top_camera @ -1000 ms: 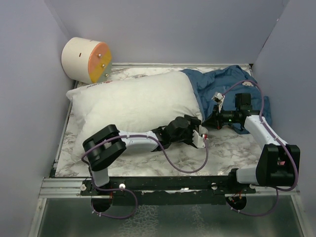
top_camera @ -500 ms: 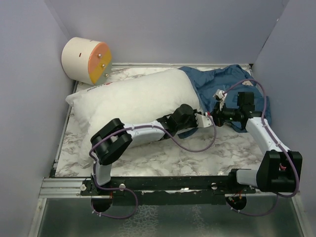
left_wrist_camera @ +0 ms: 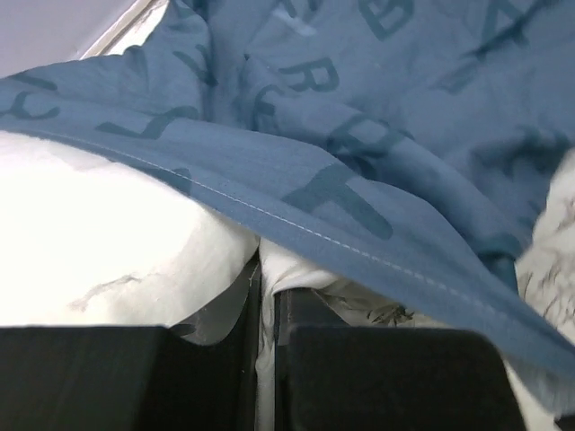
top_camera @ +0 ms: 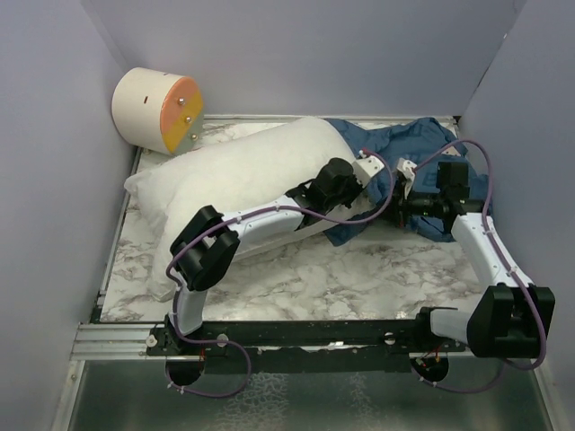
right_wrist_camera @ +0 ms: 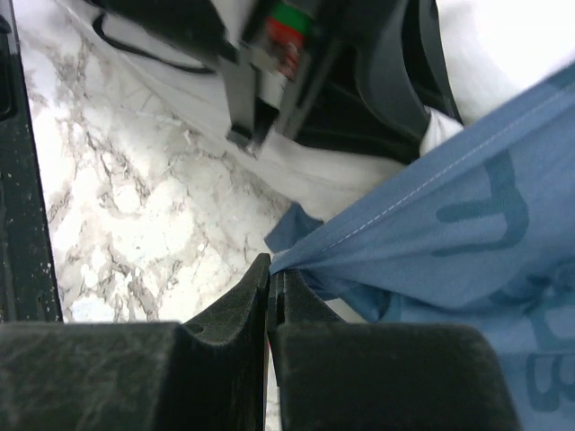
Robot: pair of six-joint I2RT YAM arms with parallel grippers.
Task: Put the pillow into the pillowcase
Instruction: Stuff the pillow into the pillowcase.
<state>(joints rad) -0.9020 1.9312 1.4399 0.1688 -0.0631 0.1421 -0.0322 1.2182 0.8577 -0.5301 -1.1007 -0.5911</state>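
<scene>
The left gripper [top_camera: 367, 164] has just snapped its jaws closed on a pinch of the pillow [top_camera: 238, 175] and driven it toward the pillowcase [top_camera: 395, 148], whose hem [left_wrist_camera: 269, 211] now drapes over that end. The right gripper [right_wrist_camera: 269, 278] keeps its jaws tight on the case's edge. Walls crowd the far right corner; bare marble surface [top_camera: 359, 278] lies nearer.

Two white-shelled arms [top_camera: 269, 215], black joints and jaws, purple cables looping along each, black base rail [top_camera: 296, 337]
</scene>
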